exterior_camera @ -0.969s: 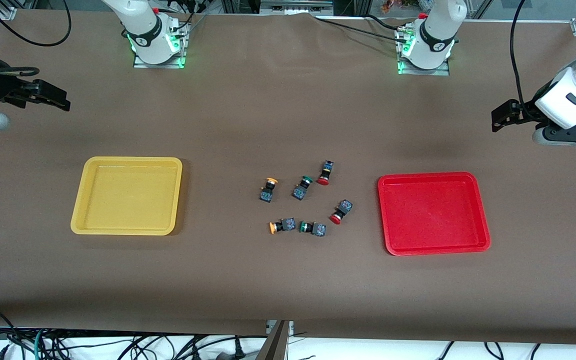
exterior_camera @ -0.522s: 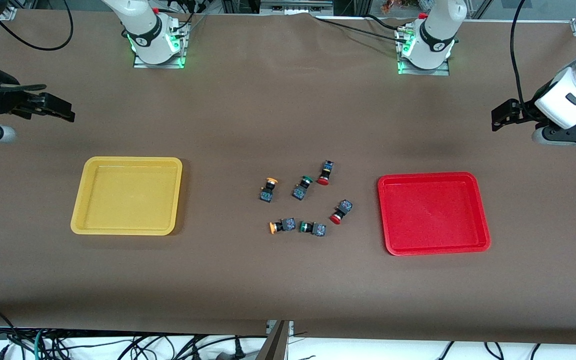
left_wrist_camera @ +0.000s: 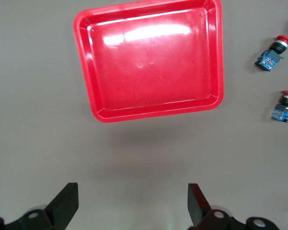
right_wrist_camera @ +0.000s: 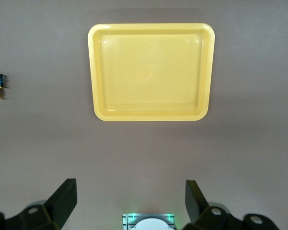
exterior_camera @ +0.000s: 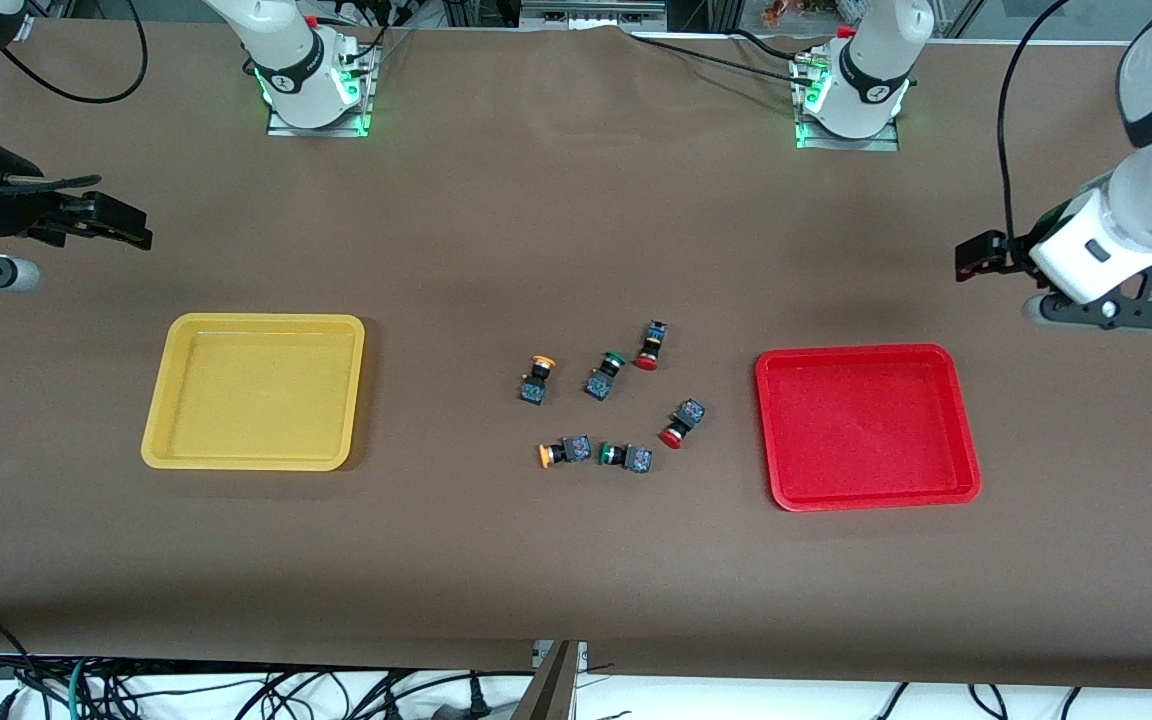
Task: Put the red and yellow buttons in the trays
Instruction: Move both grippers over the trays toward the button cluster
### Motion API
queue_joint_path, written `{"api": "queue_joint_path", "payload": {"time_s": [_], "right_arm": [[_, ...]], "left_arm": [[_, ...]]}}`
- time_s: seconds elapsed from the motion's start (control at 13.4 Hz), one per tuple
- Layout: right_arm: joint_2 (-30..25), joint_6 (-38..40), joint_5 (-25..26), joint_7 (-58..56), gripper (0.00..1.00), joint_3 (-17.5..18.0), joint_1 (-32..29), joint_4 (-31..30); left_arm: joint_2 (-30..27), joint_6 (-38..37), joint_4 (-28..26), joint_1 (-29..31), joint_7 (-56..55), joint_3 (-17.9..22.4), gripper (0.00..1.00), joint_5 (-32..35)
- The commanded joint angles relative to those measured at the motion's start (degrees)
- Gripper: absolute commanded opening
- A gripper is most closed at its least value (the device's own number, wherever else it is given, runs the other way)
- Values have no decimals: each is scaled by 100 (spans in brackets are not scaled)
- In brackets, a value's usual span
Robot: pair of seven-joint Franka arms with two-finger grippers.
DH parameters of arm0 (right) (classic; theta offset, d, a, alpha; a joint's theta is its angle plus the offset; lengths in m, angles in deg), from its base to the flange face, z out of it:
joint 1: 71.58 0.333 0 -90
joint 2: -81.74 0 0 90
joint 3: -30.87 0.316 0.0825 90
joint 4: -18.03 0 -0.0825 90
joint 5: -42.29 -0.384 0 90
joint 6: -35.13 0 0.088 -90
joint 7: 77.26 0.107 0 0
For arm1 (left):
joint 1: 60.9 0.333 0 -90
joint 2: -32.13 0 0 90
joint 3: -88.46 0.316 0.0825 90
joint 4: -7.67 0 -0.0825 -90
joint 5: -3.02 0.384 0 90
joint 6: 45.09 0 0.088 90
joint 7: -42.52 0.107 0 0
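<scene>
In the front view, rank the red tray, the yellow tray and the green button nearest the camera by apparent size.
1. Red tray and yellow tray: look about alike, so unranked.
2. Green button: far smaller.

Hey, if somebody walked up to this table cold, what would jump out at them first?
Two bright trays on the brown table: the yellow tray toward the right arm's end and the red tray toward the left arm's end, both holding nothing. Between them lies a loose cluster of six small push-button switches, capped red, yellow-orange and green. The open left gripper and open right gripper hang over bare table at the two ends, holding nothing.
</scene>
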Motion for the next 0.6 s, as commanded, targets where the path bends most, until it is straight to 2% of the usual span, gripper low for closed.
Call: {"api": "queue_joint_path", "payload": {"time_s": [0.0,0.3,0.45,0.52], "right_arm": [[-78,-39,57,-107,100,22,-26,-61],[-17,-57,110,-107,100,31,1,-96],[1,-275,66,-72,100,74,9,-367],[79,-564,57,15,100,240,18,-569]], "left_arm": [[325,179,201,-27,140,-6,100,-134],[668,697,201,-272,132,-14,100,-160],[870,961,210,-396,123,-14,100,-326],[967,1092,210,-466,123,-14,100,-414]]}}
